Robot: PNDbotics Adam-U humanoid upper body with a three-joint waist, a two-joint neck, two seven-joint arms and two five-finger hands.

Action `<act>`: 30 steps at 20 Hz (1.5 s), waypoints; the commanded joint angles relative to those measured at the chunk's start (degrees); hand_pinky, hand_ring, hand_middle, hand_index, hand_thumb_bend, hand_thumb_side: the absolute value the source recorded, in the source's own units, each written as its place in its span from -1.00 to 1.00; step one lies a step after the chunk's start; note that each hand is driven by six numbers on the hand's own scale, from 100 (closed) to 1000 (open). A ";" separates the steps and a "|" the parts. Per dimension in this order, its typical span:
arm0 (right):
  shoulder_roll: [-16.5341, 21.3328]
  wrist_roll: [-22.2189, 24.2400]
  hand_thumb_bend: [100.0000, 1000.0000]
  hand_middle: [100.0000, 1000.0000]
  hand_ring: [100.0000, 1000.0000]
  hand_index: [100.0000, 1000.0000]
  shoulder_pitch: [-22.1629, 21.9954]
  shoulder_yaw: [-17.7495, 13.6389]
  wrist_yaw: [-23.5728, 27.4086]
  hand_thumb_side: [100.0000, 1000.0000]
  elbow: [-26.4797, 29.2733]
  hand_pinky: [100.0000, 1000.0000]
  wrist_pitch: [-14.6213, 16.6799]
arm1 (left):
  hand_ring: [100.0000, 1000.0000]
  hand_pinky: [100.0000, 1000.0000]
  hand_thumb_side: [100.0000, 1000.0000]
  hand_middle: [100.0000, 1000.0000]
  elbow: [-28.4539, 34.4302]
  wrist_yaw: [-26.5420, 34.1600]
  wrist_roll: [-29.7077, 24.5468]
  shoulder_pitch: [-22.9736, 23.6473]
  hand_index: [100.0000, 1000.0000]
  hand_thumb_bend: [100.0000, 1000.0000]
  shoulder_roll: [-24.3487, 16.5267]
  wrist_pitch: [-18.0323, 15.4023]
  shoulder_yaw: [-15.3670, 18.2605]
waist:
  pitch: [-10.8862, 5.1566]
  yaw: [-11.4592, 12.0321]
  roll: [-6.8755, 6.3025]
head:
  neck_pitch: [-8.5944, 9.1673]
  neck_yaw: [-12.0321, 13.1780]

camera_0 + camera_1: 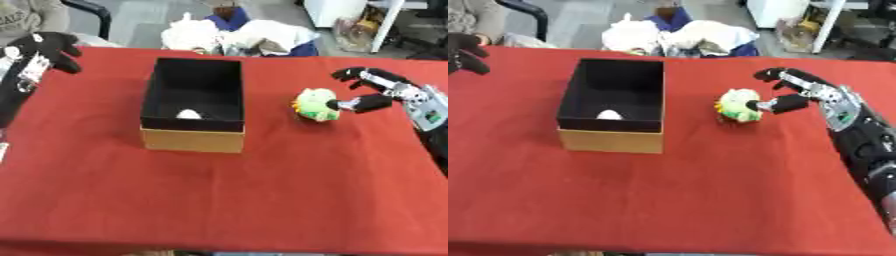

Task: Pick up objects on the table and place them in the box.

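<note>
Red cloth covers the table (262, 200), and a yellow-green soft toy (317, 104) is seen lying on it just to the left of the right hand (802, 92). That hand is spread, its fingers reaching over and beyond the toy while the thumb (367, 103) is laid against the toy's right side; whether the toy is truly pinched cannot be told. Further to the left of this hand, past the toy and apart from it, a box (194, 102) with a black inside and tan outer wall is set upright, and a small white object (188, 114) is seen inside it near the front wall. The left hand (54, 47) is held at the table's far left corner, well apart from the box, its fingers bent downward and nothing held.
</note>
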State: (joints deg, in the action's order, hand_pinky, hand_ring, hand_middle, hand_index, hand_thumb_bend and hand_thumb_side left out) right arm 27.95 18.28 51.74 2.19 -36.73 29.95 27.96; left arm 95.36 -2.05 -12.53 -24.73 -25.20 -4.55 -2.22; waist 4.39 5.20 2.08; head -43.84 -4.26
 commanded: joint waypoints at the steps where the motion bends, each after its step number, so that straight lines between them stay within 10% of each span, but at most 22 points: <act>1: 0.27 -3.26 -0.16 0.80 0.86 0.88 1.71 0.55 -3.32 -0.03 -0.55 0.65 -0.96 | 0.09 0.24 0.69 0.16 0.87 0.31 -0.16 -0.61 0.52 -0.67 -0.62 -0.03 0.50 | -0.50 0.22 -0.15 | -0.28 -0.44; 11: -2.32 -13.29 -0.09 0.72 0.75 0.83 1.97 1.19 -13.35 -0.03 -4.82 0.56 -6.94 | 0.09 0.24 0.70 0.16 0.94 0.40 -0.36 -0.30 0.52 -0.67 0.02 0.11 0.45 | -0.38 1.16 -0.30 | -0.28 -1.15; 19: -2.63 -21.47 -0.08 -0.34 -0.15 -0.04 1.86 -0.16 -21.54 -0.58 -5.28 0.02 -5.73 | 0.09 0.24 0.70 0.16 0.98 0.45 -0.42 -0.13 0.52 -0.67 0.07 0.18 0.44 | -0.52 1.06 -0.21 | -0.28 -1.03; 30: -1.29 -29.97 -0.22 -0.69 -0.43 -0.42 3.80 -3.98 -27.54 -1.00 3.77 -0.08 0.47 | 0.10 0.25 0.70 0.16 0.98 0.37 -0.70 0.28 0.52 -0.68 -0.11 0.16 0.50 | -1.02 0.24 -0.07 | -0.28 -0.54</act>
State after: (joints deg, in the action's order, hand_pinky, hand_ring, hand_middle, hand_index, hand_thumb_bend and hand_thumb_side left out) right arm 24.33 -11.05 54.05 -1.14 -64.38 31.07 27.51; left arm 95.36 -1.97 -13.04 -23.82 -24.61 -4.38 -2.22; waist 4.19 5.52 2.15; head -43.84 -5.00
